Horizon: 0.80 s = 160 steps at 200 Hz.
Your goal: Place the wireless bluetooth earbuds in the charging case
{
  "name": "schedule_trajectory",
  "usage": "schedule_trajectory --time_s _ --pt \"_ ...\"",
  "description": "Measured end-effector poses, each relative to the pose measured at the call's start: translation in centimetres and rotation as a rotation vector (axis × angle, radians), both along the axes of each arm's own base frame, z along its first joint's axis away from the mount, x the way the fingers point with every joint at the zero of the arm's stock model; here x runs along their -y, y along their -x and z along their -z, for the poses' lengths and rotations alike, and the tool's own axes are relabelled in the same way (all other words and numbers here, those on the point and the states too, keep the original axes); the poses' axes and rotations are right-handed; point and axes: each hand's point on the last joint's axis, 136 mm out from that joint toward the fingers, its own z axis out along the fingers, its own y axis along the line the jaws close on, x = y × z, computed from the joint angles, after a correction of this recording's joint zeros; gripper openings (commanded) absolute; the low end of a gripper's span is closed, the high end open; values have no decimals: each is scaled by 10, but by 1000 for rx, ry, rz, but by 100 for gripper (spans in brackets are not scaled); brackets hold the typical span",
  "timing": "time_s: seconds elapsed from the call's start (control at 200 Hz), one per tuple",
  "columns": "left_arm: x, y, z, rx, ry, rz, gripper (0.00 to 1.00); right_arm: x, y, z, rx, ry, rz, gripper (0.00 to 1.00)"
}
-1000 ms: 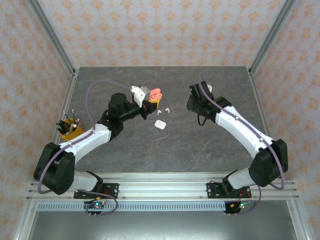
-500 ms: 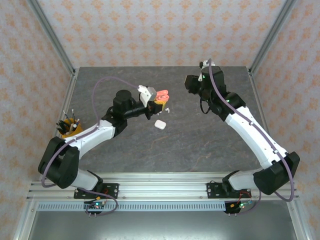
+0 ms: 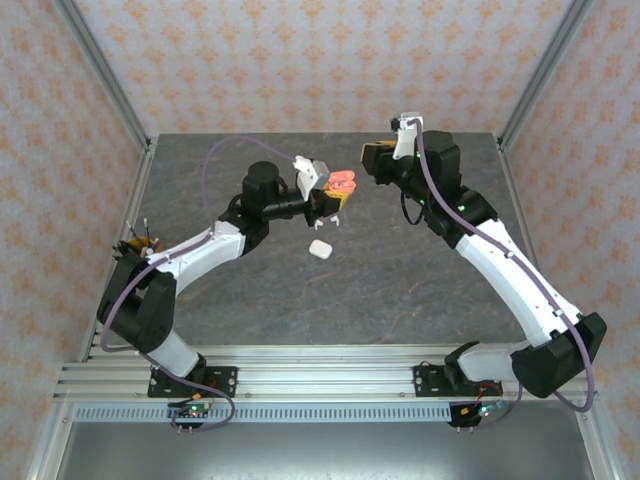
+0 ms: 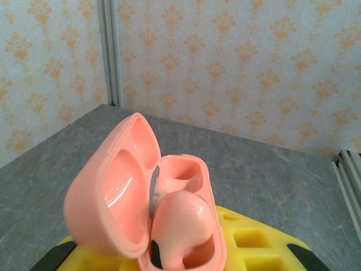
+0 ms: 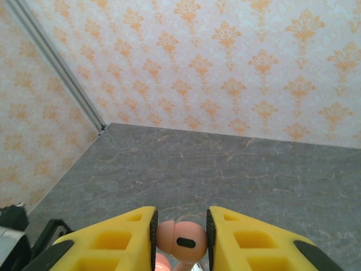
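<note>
My left gripper [image 3: 333, 195] is shut on an open coral-pink charging case [image 3: 343, 182], held above the table near the back centre. In the left wrist view the case [image 4: 186, 169] has its lid [image 4: 110, 192] swung left. One coral earbud [image 4: 180, 223] sits in the near slot, and the far slot looks empty. My right gripper [image 3: 372, 158] hangs just right of the case. Its yellow fingers [image 5: 121, 237] are shut on a second coral earbud [image 5: 181, 241]. A closed white case [image 3: 320, 249] lies on the table, and a white earbud [image 3: 337, 222] peeks out beside the left gripper.
A yellow cup of pens [image 3: 136, 250] stands at the table's left edge beside the left arm. Aluminium frame posts [image 3: 100, 70] and patterned walls close in the grey tabletop [image 3: 400, 290] on three sides.
The left gripper has carried the open coral case to the right and toward the back. The right gripper has swung up and left with the coral earbud, ending close beside the case.
</note>
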Motion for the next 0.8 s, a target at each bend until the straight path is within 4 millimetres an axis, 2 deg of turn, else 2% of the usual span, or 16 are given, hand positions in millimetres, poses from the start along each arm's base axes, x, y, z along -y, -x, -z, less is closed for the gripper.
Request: schedule_trajectory --time_s 0.22,0.515,0.801 --pt "8 -6 -5 4 10 31 0 -6 2 1 44 57 -47 29" --pt "14 -11 -11 0 26 51 0 -17 7 13 67 108 -84 28" --pt "14 -11 -13 -3 32 50 0 -16 5 19 69 127 -77 27"
